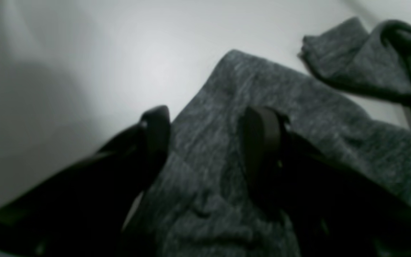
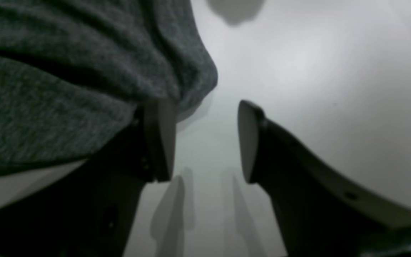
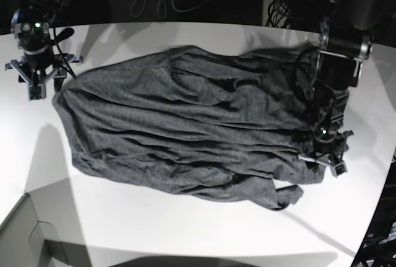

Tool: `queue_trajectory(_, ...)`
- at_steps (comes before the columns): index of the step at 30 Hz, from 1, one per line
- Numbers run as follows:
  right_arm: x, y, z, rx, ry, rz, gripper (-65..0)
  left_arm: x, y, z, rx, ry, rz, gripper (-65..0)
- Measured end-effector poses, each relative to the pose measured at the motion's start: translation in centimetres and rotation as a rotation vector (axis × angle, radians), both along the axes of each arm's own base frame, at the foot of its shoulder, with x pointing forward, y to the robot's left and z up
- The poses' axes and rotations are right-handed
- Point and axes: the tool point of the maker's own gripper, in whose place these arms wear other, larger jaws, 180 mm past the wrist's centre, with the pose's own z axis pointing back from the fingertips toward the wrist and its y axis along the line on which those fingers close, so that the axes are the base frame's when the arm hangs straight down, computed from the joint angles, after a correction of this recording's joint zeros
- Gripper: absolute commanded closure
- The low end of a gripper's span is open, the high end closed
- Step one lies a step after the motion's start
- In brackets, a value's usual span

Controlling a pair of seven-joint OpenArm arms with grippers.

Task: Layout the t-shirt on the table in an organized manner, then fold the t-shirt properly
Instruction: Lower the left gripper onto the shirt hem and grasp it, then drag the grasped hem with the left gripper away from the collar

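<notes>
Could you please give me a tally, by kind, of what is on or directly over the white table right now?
T-shirt: 1
Table: 1
End effectors: 2, left end effector and right end effector
Grey box corner: 1
Total: 5

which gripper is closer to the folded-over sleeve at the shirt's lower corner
Left. The left gripper sits over the t-shirt edge, beside the folded sleeve. The right gripper is at the shirt's opposite end, across the table.
</notes>
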Motion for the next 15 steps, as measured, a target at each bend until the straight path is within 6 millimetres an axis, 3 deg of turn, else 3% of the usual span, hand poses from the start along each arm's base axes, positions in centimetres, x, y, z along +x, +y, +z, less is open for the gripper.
queue_trajectory(5,0.0,0.0,0.0,-0.002,-0.002,0.001,-28.8,-0.1,-0.2,-0.3,0.048,0.019,-0.029,-30.4)
queue_trajectory(11,-0.2,-0.1,0.0,-0.002,0.002,-0.001,-28.8,0.3,0.4,-0.4,0.052,0.037,-0.020,0.0)
queue_trajectory(13,-0.2,-0.2,-0.1,-0.003,0.005,-0.003,-28.8,0.7,0.8,-0.2,0.048,0.049,-0.009,-2.0)
queue_trajectory(15,-0.5,-0.2,-0.2,-0.002,0.008,-0.002,-28.8,1.0,0.9,0.0,0.040,0.060,-0.001,0.0)
